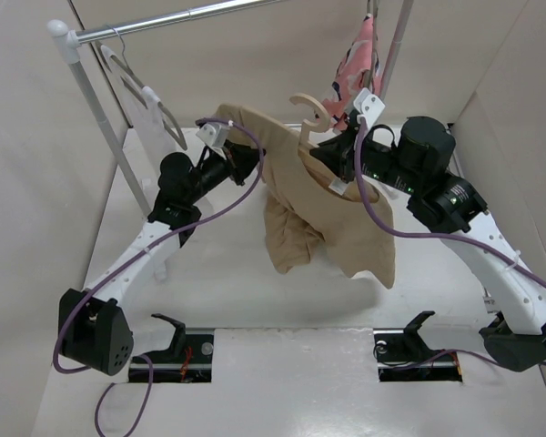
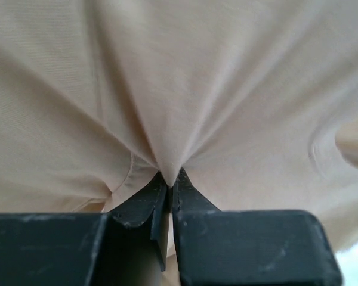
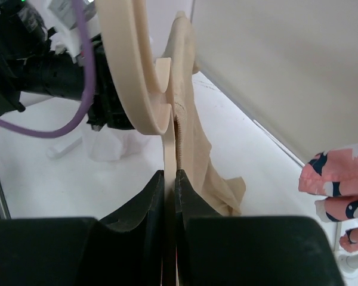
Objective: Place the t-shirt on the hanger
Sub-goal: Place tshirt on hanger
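Note:
The tan t-shirt hangs in the air at the middle of the top view, draped over the pale wooden hanger, whose hook sticks up above the collar. My left gripper is shut on a pinch of the shirt's fabric at its left shoulder. My right gripper is shut on the hanger's flat body, with the shirt's ribbed collar lying against it. The hanger's curved hook rises in front of the right wrist camera.
A metal clothes rail spans the back. A white garment on a thin dark hanger hangs at its left, a pink patterned garment at its right. Beige walls enclose the white table.

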